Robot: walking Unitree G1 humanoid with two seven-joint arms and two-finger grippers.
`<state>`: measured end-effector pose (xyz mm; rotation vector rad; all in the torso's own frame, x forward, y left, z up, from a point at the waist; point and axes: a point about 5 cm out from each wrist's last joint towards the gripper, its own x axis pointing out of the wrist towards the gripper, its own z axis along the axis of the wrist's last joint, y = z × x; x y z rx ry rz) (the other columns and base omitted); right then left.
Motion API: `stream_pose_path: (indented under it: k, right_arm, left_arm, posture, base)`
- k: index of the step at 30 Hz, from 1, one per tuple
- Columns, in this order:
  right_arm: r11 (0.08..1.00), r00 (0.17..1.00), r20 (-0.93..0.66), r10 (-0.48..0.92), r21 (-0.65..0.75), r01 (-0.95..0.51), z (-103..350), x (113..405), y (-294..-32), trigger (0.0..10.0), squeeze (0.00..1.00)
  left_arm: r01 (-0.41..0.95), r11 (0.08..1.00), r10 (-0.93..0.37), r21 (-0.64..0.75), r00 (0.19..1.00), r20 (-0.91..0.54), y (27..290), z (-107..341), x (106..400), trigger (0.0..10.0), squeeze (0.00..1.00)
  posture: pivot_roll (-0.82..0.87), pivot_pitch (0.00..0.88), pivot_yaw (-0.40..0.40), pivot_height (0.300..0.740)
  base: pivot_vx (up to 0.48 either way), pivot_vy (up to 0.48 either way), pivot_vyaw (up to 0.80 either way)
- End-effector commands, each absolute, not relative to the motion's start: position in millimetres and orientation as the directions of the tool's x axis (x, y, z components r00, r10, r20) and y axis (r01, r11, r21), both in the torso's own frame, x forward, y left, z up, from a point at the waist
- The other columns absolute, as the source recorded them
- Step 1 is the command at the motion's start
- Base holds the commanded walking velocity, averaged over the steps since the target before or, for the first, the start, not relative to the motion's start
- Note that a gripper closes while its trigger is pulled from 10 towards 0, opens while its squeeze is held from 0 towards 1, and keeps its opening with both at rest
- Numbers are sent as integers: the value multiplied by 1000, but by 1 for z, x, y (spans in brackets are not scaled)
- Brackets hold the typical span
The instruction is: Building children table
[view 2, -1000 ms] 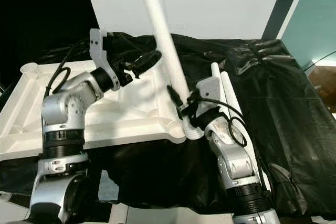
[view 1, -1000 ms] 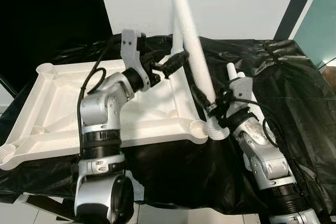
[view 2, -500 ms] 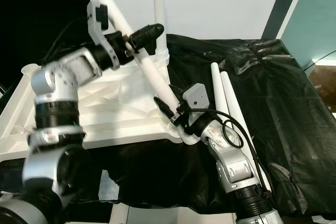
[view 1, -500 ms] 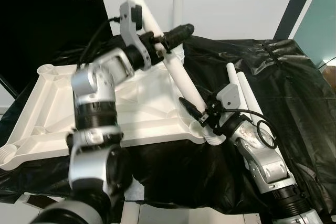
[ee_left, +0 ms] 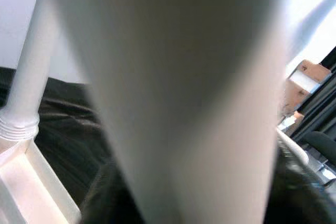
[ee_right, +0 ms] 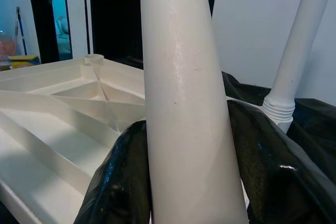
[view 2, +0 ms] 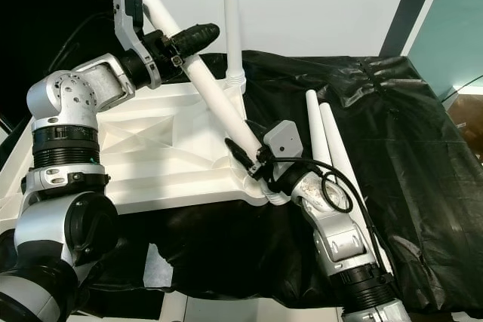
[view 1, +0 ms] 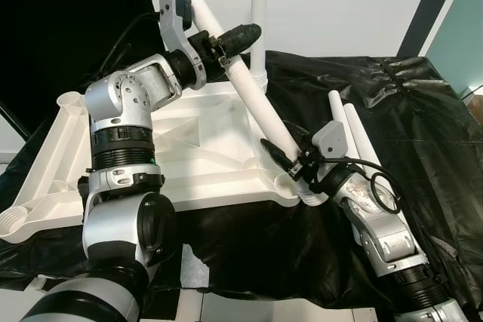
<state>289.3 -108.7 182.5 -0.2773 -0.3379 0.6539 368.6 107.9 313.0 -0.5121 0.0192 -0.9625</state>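
Note:
The white table top [view 1: 189, 148] lies upside down, ribs up, on a black-draped surface. One white leg [view 1: 259, 20] stands upright in its far right corner socket. A second white leg [view 1: 253, 96] slants from upper left down to the near right corner socket [view 1: 296, 188]. My left gripper [view 1: 225, 41] is shut around this leg's upper part. My right gripper [view 1: 282, 154] is shut on it just above the socket. In the right wrist view the black fingers [ee_right: 118, 182] hug the slanted leg [ee_right: 186, 103]. The left wrist view has that leg [ee_left: 184, 103] blurred and very close.
Two loose white legs [view 1: 351, 130] lie side by side on the black cloth [view 1: 423, 126] to the right of my right arm. A white wall stands behind the table, with a dark doorway at the far left. The front edge of the surface is near my body.
The held leg has swung from nearly upright to slanting up and left. My left gripper rose from over the table top and closed on its upper part. My right gripper kept its hold.

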Motion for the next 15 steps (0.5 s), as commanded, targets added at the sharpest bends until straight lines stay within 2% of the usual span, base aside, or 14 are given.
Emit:
stream_pose_path:
  k: [1,9,10,11,12,13,15]
  right_arm:
    - [766,751,213,625,-351,-539,181,291,-109,10000,0]
    - [808,787,228,573,-320,-495,187,298,-113,10000,0]
    - [814,795,225,564,-314,-488,188,299,-114,10000,0]
    - [819,800,218,559,-294,-492,189,300,-115,10000,0]
    - [819,800,218,559,-294,-492,189,300,-115,10000,0]
    - [821,804,210,557,-287,-494,189,301,-115,10000,1000]
    - [823,809,200,552,-285,-491,189,302,-115,10000,1000]
  left_arm:
    - [779,467,-786,-419,583,207,108,318,369,0,0]
    - [763,513,-747,-393,622,234,108,331,367,0,0]
    - [766,523,-744,-374,624,239,107,336,365,7333,0]
    - [774,533,-742,-341,621,251,102,342,361,10000,0]
    - [774,533,-742,-341,621,251,102,342,361,10000,0]
    - [780,538,-740,-321,619,263,100,345,358,10000,0]
    - [785,549,-735,-286,617,282,98,350,355,10000,0]
  posture:
    - [-68,0,46,740]
    - [-66,0,37,740]
    - [-66,0,34,740]
    - [-65,0,32,740]
    - [-65,0,32,740]
    - [-65,0,30,740]
    - [-65,0,30,740]
  base:
    - [0,0,0]
    - [0,0,0]
    - [0,0,0]
    - [0,0,0]
    - [0,0,0]
    - [0,0,0]
    - [0,0,0]
